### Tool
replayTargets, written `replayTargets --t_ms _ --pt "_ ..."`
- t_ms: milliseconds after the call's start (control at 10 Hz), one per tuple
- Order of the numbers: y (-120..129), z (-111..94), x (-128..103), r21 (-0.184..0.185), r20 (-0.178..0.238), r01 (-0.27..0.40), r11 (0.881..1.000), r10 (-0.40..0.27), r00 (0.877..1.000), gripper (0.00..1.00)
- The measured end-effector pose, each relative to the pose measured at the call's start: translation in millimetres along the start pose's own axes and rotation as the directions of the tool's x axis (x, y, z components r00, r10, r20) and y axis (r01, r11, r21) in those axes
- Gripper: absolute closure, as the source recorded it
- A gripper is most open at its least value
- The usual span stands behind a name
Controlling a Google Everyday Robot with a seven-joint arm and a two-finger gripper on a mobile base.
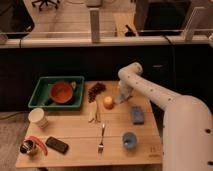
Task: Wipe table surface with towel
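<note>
The towel (137, 115), which we take to be the blue folded pad lying flat on the right side of the worktop (75, 131), looks soft, light and limp. We judge that it will sag and unfold if lifted by a corner, so a pinch from above across its middle, gathering the layers, seems the safer hold. The worktop itself is stiff pale planking, dotted with loose things that a wipe could push: a fork (101, 137), a blue cup (129, 140) near the towel, and an orange object (108, 102). The end effector (120, 99) hangs low over the far part of the worktop, just beside the orange object and apart from the towel. Its jaws stand wide and we see nothing held in them. Whether it touches the orange object we cannot tell.
</note>
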Motion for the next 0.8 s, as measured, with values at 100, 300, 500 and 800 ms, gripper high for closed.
replayTargets --t_ms 100,300,500,800 --pt "2 3 2 -0.006 0.001 -0.006 1.000 0.006 1.000 0.20" --pt "2 10 2 -0.016 0.002 -0.005 1.000 0.005 1.000 0.20" --pt "3 20 3 -0.027 0.003 0.000 1.000 0.000 1.000 0.21" --pt "5 34 3 -0.042 0.005 0.006 0.999 -0.006 1.000 0.45"
